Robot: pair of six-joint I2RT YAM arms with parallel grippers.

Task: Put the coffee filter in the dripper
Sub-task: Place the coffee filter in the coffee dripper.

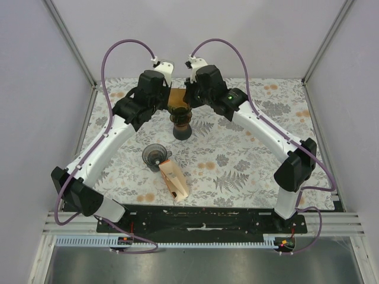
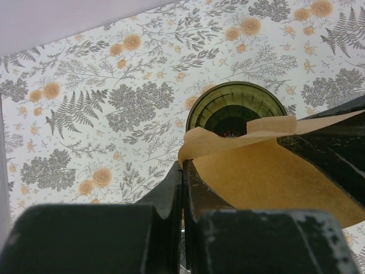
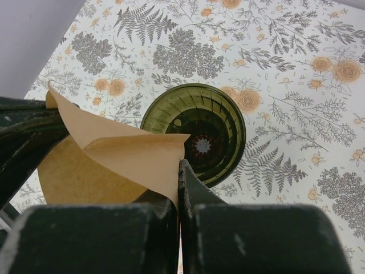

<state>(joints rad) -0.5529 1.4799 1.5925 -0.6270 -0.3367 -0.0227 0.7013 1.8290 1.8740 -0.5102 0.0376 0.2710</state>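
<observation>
Top-down view gives the layout. Both arms reach out from the near edge and bend inward, elbows wide, and their wrists meet at the far middle of the flower-print tablecloth (image 1: 249, 171), like an arch. Between them hangs the brown paper coffee filter (image 1: 177, 97), right over the round ribbed olive-green glass dripper (image 1: 180, 113). The dripper sits on a dark round base (image 1: 182, 131). Nearer the arms there's a clear glass server with a handle, and just beside it a tan pack of filters (image 1: 173, 180). Of those, the wrist cams show only a bit of the server's rim, at the bottom of the left view.

You can't see the grips from above, but the wrist cams show them. The left gripper (image 2: 182, 171) has its jaws pinched tight on one edge of the filter (image 2: 268, 171), with the dripper (image 2: 236, 108) below and beyond. The right gripper (image 3: 179, 171) is clamped on the opposite corner of the filter (image 3: 131, 160), looking straight down into the dripper (image 3: 197, 134).

So the filter is stretched between the claws, and its long axis runs left-right across the table. It's above the dripper, not seated in it. Can't tell where its tip points.
</observation>
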